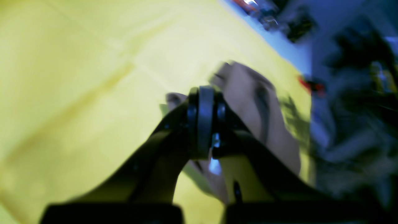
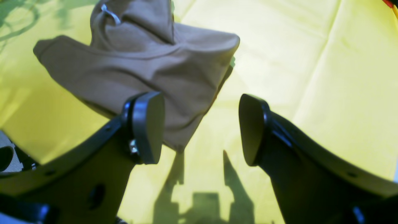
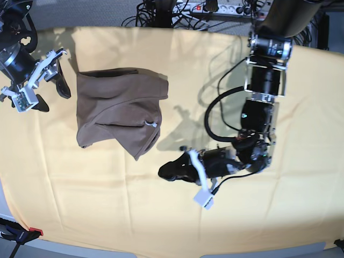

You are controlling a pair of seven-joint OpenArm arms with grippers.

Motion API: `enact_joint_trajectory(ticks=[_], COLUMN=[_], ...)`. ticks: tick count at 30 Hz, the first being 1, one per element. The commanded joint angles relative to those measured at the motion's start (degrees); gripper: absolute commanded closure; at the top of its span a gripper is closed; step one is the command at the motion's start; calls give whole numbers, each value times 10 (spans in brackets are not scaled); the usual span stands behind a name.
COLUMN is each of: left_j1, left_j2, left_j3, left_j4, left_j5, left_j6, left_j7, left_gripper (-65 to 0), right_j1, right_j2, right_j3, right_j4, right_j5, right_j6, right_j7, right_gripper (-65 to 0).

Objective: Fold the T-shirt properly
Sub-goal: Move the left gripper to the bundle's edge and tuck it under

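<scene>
Blur hid the left claw (image 1: 205,124), pressed together empty; right claw (image 2: 199,127) gaped beside the T-shirt (image 3: 121,110).

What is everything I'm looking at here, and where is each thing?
T-shirt: one, taupe-brown, bunched on the cloth's far left part, small pale tag showing.
Cloth: one, pale yellow, spread over the whole work surface.
Cables: a dark tangle, beyond the cloth's far edge.
Clamp: one, black with a red tip, near left corner.
Right claw: one, black, open, empty, next to the shirt on its left in the base view.
Left claw: one, black, shut, high over the cloth; blur hides whether it pinches any shirt fabric.
</scene>
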Motion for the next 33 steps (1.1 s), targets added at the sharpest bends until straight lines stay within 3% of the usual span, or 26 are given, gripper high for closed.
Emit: enact_joint_trajectory(ticks=[1, 2, 6, 8, 12, 16, 20, 26, 30, 32, 33], left_j1=[-16, -16, -16, -16, -15, -14, -14, -14, -15, -15, -15], left_j2=[13, 24, 60, 73, 88, 90, 90, 96, 101, 104, 104], left_j3=[-3, -3, -4, -4, -4, -4, -4, -4, -4, -4, -4], left_j4=[-1, -10, -37, -43, -57, -83, -116, -167, -174, -173, -173], left_j5=[12, 29, 33, 33, 38, 43, 42, 40, 4, -10, -10], left_j6=[10, 20, 28, 54, 57, 96, 98, 47, 13, 5, 5], left_j7=[-21, -26, -25, -12, 9, 9, 9, 15, 22, 22, 22], left_gripper=[0, -59, -424, -475, -475, -475, -474, -472, -378, -279, -200], right_j1=[-4, -7, -6, -6, -6, -6, -6, -6, -6, -6, -6], right_j2=[8, 8, 8, 8, 8, 8, 8, 8, 8, 8, 8], right_j3=[8, 9, 10, 10, 10, 10, 10, 10, 10, 10, 10], right_j4=[7, 7, 7, 7, 7, 7, 7, 7, 7, 7, 7], right_j5=[9, 9, 10, 10, 10, 10, 10, 10, 10, 10, 10], right_j6=[-1, -1, -1, -1, -1, -1, -1, -1, -1, -1, -1], right_j7=[13, 13, 10, 10, 13, 14, 17, 25, 25, 26, 27], right_gripper=[-394, -394, -393, -394, -393, -393, -393, -393, -393, -393, -392])
